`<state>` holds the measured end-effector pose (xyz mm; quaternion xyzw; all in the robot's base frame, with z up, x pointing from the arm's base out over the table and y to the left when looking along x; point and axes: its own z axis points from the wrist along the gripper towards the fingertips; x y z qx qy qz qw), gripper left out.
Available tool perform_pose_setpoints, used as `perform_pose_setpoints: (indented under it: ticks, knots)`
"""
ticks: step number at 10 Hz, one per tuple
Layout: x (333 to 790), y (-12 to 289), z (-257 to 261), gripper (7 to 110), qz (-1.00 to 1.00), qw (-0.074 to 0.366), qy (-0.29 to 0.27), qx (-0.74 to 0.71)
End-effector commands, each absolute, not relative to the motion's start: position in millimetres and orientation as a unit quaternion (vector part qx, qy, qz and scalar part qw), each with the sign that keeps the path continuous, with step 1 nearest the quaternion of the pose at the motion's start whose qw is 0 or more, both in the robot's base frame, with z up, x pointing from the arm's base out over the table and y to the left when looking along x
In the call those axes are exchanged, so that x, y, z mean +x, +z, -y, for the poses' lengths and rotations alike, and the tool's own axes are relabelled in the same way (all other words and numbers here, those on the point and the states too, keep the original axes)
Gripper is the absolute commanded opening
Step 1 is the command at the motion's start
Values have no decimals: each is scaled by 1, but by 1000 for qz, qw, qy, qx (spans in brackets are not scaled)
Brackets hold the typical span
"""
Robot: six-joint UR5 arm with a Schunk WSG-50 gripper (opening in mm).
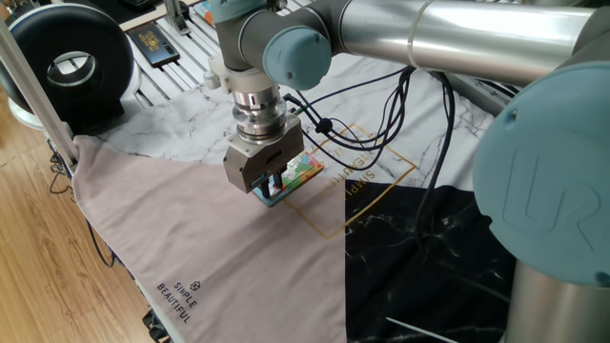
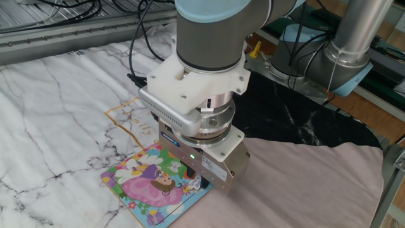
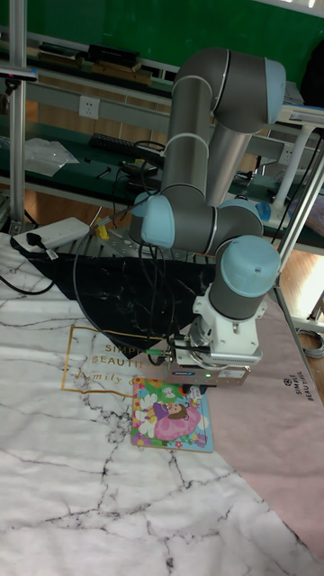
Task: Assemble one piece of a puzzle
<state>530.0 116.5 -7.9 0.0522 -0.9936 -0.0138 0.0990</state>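
The hand points down over the right edge of the puzzle, which lies flat on the marble-print bench cloth; its grip cannot be told.

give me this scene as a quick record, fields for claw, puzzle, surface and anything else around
claw: down over one edge of the puzzle, fingertips hidden, open or shut unclear
puzzle: flat, pastel cartoon picture, blue rim
surface: marble-print sheet under the puzzle, pinkish cloth beside it, black marble-print sheet
other: black round device and dark card at the table's far end
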Motion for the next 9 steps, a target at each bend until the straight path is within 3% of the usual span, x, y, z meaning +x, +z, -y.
perform_pose_setpoints:
  ticks: [1, 2, 9]
  knots:
    - [532, -6, -119, 7, 994, 98, -24, 52]
    - [532, -6, -119, 22, 994, 98, -23, 52]
    - [534, -5, -119, 22, 993, 98, -30, 64]
